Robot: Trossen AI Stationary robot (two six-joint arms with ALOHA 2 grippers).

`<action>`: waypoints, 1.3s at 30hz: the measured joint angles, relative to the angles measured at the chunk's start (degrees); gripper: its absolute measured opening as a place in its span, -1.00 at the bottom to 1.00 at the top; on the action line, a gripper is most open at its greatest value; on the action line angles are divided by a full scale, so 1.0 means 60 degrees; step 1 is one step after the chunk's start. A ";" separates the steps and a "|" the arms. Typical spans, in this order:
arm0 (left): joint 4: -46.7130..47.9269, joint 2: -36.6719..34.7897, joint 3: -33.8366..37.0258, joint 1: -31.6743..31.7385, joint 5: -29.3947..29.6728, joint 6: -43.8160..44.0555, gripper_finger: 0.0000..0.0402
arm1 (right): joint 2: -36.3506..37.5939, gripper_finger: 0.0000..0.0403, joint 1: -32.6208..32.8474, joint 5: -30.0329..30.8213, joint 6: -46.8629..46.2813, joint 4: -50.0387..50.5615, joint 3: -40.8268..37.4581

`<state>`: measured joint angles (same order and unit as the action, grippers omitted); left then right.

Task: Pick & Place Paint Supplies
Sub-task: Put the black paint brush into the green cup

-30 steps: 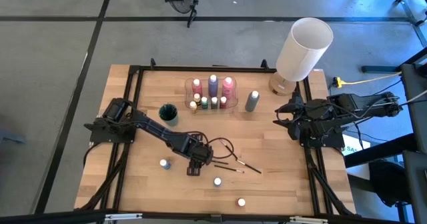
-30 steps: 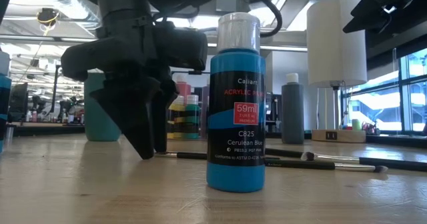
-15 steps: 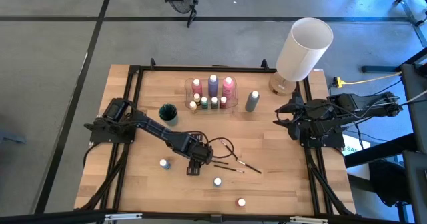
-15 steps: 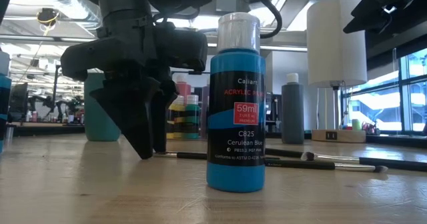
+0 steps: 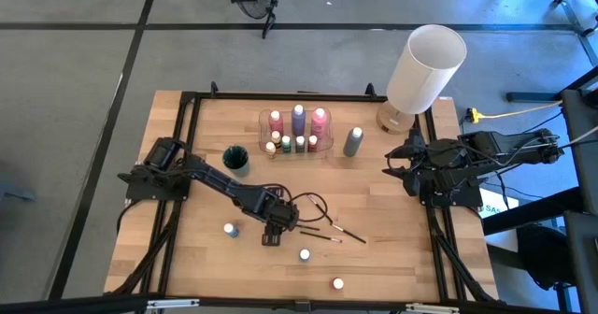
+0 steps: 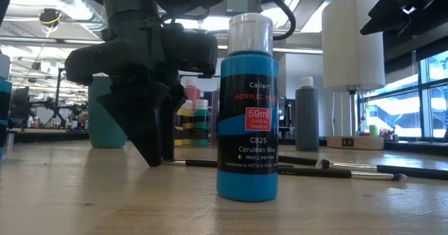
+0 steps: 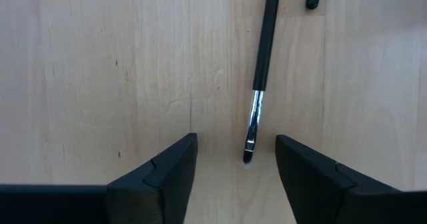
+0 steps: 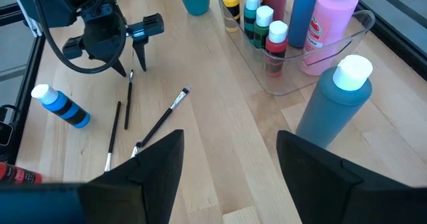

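The left tool (image 7: 237, 174) points straight down at the bench (image 5: 374, 258) in the lower middle of the high view, its two fingers (image 7: 167, 174) standing a moderate way apart and holding nothing. Between their tips lies the light-tipped end of a dark-handled paintbrush (image 7: 260, 77), flat on the wood, not touched by either finger. Three more brushes (image 8: 160, 121) lie just to the right of it in the high view.

In front of them a cerulean blue paint bottle (image 6: 247, 109) stands upright. Another blue bottle (image 5: 230, 229) sits left of the tool and a small one (image 5: 337, 283) near the bottom edge.

At upper centre a clear tray (image 8: 363, 24) holds pink, purple and tiny white-capped bottles; a grey bottle (image 5: 352, 142) stands just right of it and a teal cup (image 5: 235, 159) to its left.

The right tool (image 8: 230, 164) waits at the right edge, fingers apart and empty, below the white lamp (image 5: 425, 68).
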<state>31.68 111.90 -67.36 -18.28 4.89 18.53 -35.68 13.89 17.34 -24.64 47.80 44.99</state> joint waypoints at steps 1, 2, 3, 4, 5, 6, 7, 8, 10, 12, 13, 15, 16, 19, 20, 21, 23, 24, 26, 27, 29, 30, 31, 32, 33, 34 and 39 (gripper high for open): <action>0.0003 0.0057 -0.0017 0.0003 0.0000 0.0041 -0.04 | 0.0000 0.20 0.0000 0.0000 0.0000 -0.0002 0.0000; 0.0007 0.0116 -0.0031 0.0003 -0.0004 0.0058 -0.08 | 0.0000 0.20 0.0001 0.0000 0.0000 -0.0002 0.0000; 0.0017 0.0158 -0.0046 0.0003 -0.0018 0.0065 -0.12 | 0.0000 0.20 0.0003 0.0000 0.0000 -0.0002 0.0000; 0.0020 0.0189 -0.0055 0.0003 -0.0019 0.0072 -0.15 | 0.0000 0.20 0.0000 0.0001 0.0000 -0.0002 0.0000; 0.0025 0.0202 -0.0060 0.0004 -0.0007 0.0072 -0.19 | 0.0000 0.20 0.0002 0.0002 0.0000 -0.0002 0.0000; 0.0025 0.0203 -0.0060 0.0007 0.0035 0.0074 -0.22 | 0.0000 0.20 0.0000 0.0004 0.0000 0.0000 0.0000; 0.0015 0.0203 -0.0060 0.0004 0.0073 0.0078 -0.24 | 0.0000 0.20 0.0004 0.0004 0.0000 -0.0001 0.0000; 0.0006 0.0202 -0.0060 0.0003 0.0087 0.0075 -0.27 | 0.0000 0.20 0.0000 0.0004 0.0000 -0.0002 0.0000; -0.0013 0.0196 -0.0060 0.0003 0.0071 0.0018 -0.30 | 0.0000 0.20 0.0002 0.0004 0.0000 -0.0002 0.0000; -0.0015 0.0196 -0.0060 0.0003 0.0061 -0.0004 -0.33 | -0.0003 0.20 0.0000 0.0007 0.0000 -0.0002 0.0000; -0.0015 0.0196 -0.0060 0.0003 0.0058 -0.0011 -0.34 | -0.0004 0.20 0.0001 0.0007 0.0000 -0.0002 0.0000; -0.0019 0.0196 -0.0060 0.0003 0.0037 -0.0018 -0.37 | -0.0004 0.20 0.0001 0.0010 0.0000 -0.0002 0.0000; -0.0019 0.0196 -0.0060 0.0003 0.0031 -0.0026 -0.38 | -0.0004 0.20 0.0001 0.0012 0.0000 -0.0002 0.0000; -0.0022 0.0196 -0.0060 0.0003 0.0018 -0.0034 -0.41 | -0.0004 0.20 0.0000 0.0033 0.0000 -0.0002 0.0000; -0.0022 0.0196 -0.0060 0.0003 -0.0013 -0.0035 -0.43 | -0.0004 0.20 0.0000 0.0032 0.0000 -0.0002 0.0000; -0.0022 0.0196 -0.0060 0.0007 -0.0060 -0.0041 -0.45 | -0.0004 0.20 0.0004 0.0030 0.0000 -0.0002 0.0000; -0.0022 0.0196 -0.0060 0.0010 -0.0123 -0.0097 -0.49 | -0.0004 0.20 0.0002 0.0029 0.0000 -0.0002 0.0000; -0.0022 0.0196 -0.0060 0.0010 -0.0124 -0.0153 -0.51 | -0.0004 0.20 0.0000 0.0029 0.0000 -0.0002 0.0000; -0.0030 0.0196 -0.0060 0.0010 -0.0126 -0.0201 -0.56 | -0.0004 0.20 0.0002 0.0029 0.0002 -0.0002 0.0000; -0.0031 0.0196 -0.0060 0.0010 -0.0133 -0.0216 -0.59 | -0.0004 0.20 0.0003 0.0029 0.0000 -0.0002 0.0000; -0.0037 0.0196 -0.0060 0.0010 -0.0135 -0.0216 -0.64 | -0.0004 0.20 0.0003 0.0029 0.0003 0.0001 0.0000; -0.0042 0.0196 -0.0060 0.0010 -0.0135 -0.0216 -0.67 | -0.0004 0.20 0.0002 0.0029 0.0002 0.0004 0.0000; -0.0048 0.0196 -0.0060 0.0010 -0.0135 -0.0212 -0.71 | -0.0004 0.20 0.0002 0.0029 0.0001 0.0021 0.0000; -0.0051 0.0196 -0.0060 0.0010 -0.0149 -0.0208 -0.74 | -0.0004 0.20 0.0004 0.0029 0.0002 0.0046 0.0000; -0.0055 0.0196 -0.0060 0.0010 -0.0178 -0.0210 -0.78 | -0.0004 0.20 0.0003 0.0028 0.0004 0.0068 0.0000; -0.0055 0.0196 -0.0060 0.0010 -0.0225 -0.0212 -0.82 | -0.0004 0.20 0.0000 0.0029 0.0004 0.0097 0.0000; -0.0070 0.0196 -0.0060 0.0010 -0.0308 -0.0136 -0.97 | -0.0004 0.20 0.0002 0.0025 0.0002 0.0249 0.0000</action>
<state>31.27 113.08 -67.72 -18.22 3.04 17.72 -35.70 13.90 17.50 -24.63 49.30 44.99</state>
